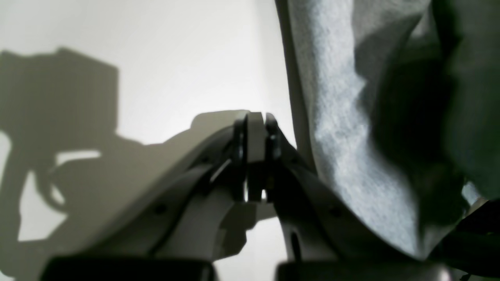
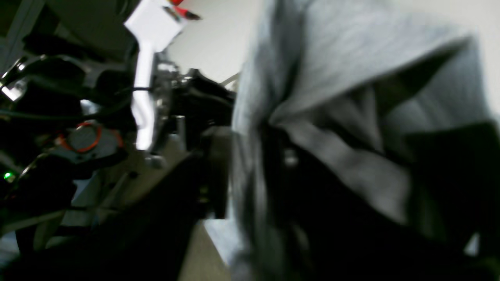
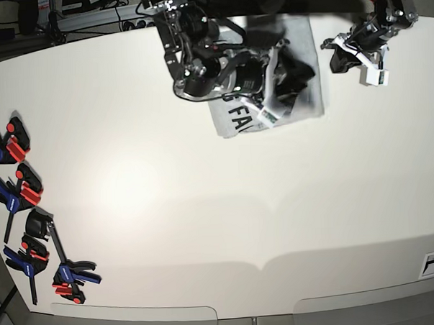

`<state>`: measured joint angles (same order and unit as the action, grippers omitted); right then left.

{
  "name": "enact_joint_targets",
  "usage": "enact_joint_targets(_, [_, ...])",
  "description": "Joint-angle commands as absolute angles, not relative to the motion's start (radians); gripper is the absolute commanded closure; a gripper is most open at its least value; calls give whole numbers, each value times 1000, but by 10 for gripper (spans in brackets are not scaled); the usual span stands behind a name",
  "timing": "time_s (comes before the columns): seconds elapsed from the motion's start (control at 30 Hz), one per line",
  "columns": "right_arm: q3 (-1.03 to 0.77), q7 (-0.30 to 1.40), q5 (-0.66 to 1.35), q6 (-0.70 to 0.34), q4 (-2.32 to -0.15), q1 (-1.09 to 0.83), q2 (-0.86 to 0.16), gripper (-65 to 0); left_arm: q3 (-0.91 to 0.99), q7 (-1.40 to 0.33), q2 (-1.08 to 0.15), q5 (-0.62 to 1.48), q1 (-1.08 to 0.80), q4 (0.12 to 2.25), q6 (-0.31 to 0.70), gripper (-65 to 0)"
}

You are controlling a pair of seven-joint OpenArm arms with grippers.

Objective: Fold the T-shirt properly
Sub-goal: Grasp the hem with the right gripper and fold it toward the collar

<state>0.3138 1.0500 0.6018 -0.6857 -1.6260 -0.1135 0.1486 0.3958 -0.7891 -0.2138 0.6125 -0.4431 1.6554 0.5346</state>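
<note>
My right gripper (image 3: 272, 95) sits over the light heather-grey cotton T-shirt (image 3: 310, 58), which lies bunched into a compact, roughly rectangular bundle at the far side of the white table (image 3: 204, 206), near its far edge. In my right wrist view grey cloth (image 2: 351, 58) is draped right across my fingers, blurred; I cannot tell whether these jaws are parted or pinching fabric. My left gripper (image 1: 256, 136) hangs off to the side of the shirt above bare table, its jaws pressed together with nothing between them, and a fold of the grey fabric (image 1: 343, 117) hangs just beside it.

The step in hand looks to me like laying a fold down and letting go. To do it well I should lower the cloth flat before I let go, keep the edge square to the layer beneath, and pull away low and straight so no fabric drags along. My left side could come in to pin the bundle.

The black block lettering (image 3: 238, 118) shows on the corner nearest the camera, face up. The bundle's long axis runs roughly from the far edge toward the near one, slightly slanted.

Several blue-and-red clamps (image 3: 20, 193) lie well apart, at the table's side.
</note>
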Motion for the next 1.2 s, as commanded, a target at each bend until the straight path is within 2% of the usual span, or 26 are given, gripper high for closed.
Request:
enact_joint_targets(0.0, [329, 1011, 632, -698, -1645, -100, 157, -204, 399, -799, -222, 611, -449, 1664, 538, 0])
enact_joint_targets(0.2, [389, 958, 661, -698, -1645, -97, 157, -204, 399, -799, -222, 610, -449, 1664, 538, 0])
enact_joint_targets(0.37, [371, 969, 679, -698, -1654, -40, 157, -204, 400, -799, -223, 610, -449, 1664, 538, 0])
enact_joint_targets(0.53, [234, 1024, 637, -698, -1713, 30, 157, -204, 400, -786, -229, 614, -449, 1666, 538, 0])
enact_joint_targets(0.67, [59, 1045, 627, -698, -1737, 72, 157, -203, 414, -784, -279, 714, -449, 1711, 542, 0])
enact_joint_targets(0.73, [-35, 1057, 627, -698, -1737, 82, 157, -184, 439, -789, -295, 738, -449, 1760, 552, 0])
enact_joint_targets(0.8, [-118, 1059, 631, -698, -1737, 83, 157, -133, 470, -789, -297, 738, -450, 1819, 554, 0])
enact_joint_targets(0.87, [-178, 1077, 632, -698, -1737, 82, 157, -13, 503, -791, -297, 764, -455, 1885, 554, 0])
enact_joint_targets(1.0, [-223, 1105, 702, -698, -1737, 82, 112, 0, 521, -805, -295, 870, -485, 2028, 622, 0])
enact_joint_targets(1.17, [-218, 1217, 916, -698, -1737, 80, 89, 0, 488, -864, -243, 951, -522, 2165, 675, 0])
